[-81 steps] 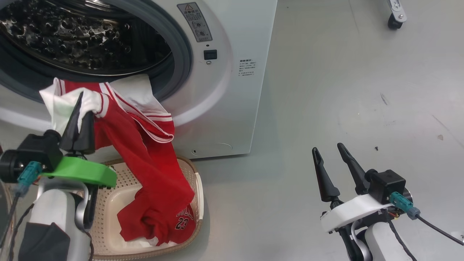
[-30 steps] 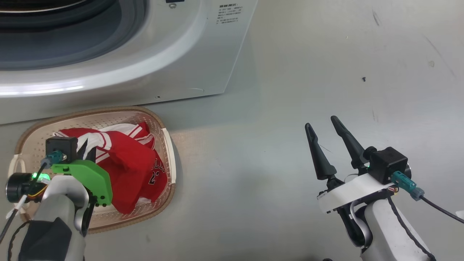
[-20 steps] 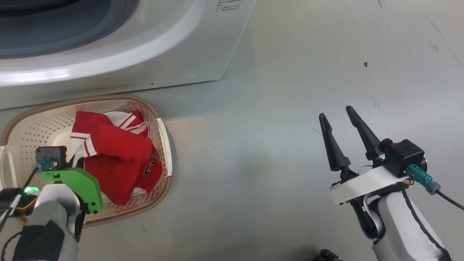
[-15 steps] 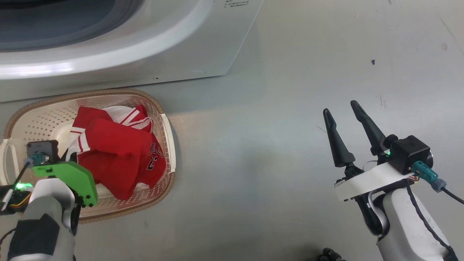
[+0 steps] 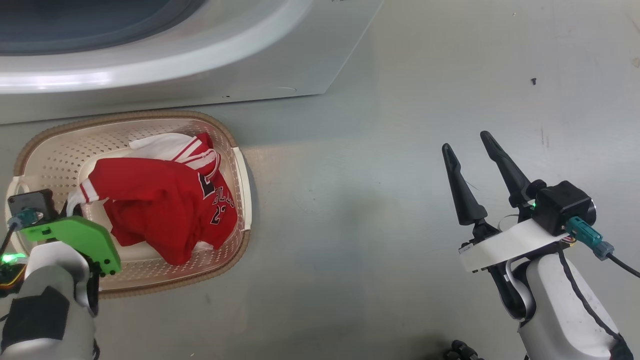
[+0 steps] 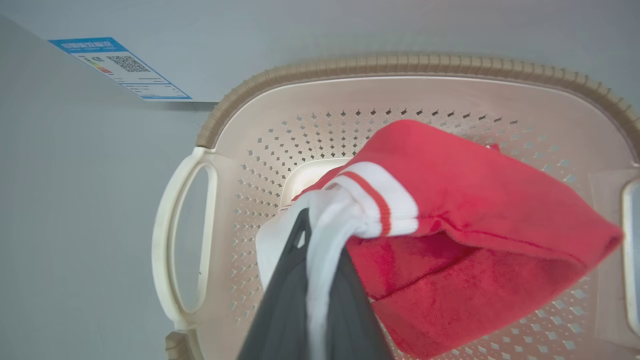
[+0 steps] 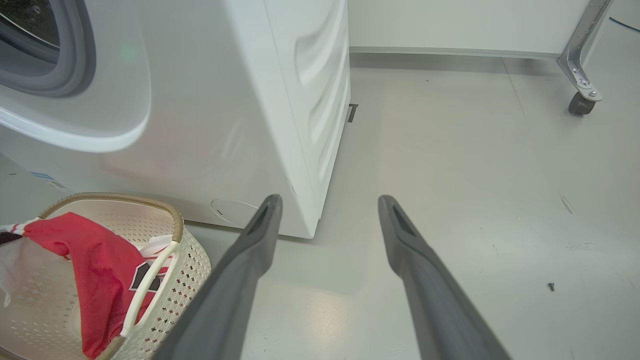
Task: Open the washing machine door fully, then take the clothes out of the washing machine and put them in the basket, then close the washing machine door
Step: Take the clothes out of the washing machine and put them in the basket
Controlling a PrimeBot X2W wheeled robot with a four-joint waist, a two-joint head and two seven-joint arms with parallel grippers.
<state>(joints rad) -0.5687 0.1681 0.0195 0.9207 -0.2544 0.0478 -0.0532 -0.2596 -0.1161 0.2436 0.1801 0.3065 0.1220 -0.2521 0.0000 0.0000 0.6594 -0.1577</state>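
Pinching the white striped trim of the clothes [image 6: 465, 210] between its two dark fingers, the left hand [image 6: 322, 250] is hanging over the basket [image 6: 240, 95] in the left wrist view. The red fabric is draping from the grip down into the basket, and a blue label [image 6: 120, 67] is showing beyond the woven-look rim at the upper left. In the head view, the basket is sitting on the grey floor [image 5: 375, 225] just in front of the washing machine [image 5: 225, 65]. The clothes are lying bunched inside it, with the jersey's printed number facing up near the right wall and a whitish piece peeking out at the far side. The right hand [image 5: 465, 141] is hovering over the floor well apart from the basket, its fingers spread and gripping nothing. In the right wrist view, those two fingers are standing wide apart, framing the machine's lower front corner. The grey-rimmed drum mouth [image 7: 75, 70] is showing at the upper left, the basket with the red clothes at the lower left, a caster wheel [image 7: 580, 104] at the upper right and a small screw [image 7: 551, 286] on the floor.
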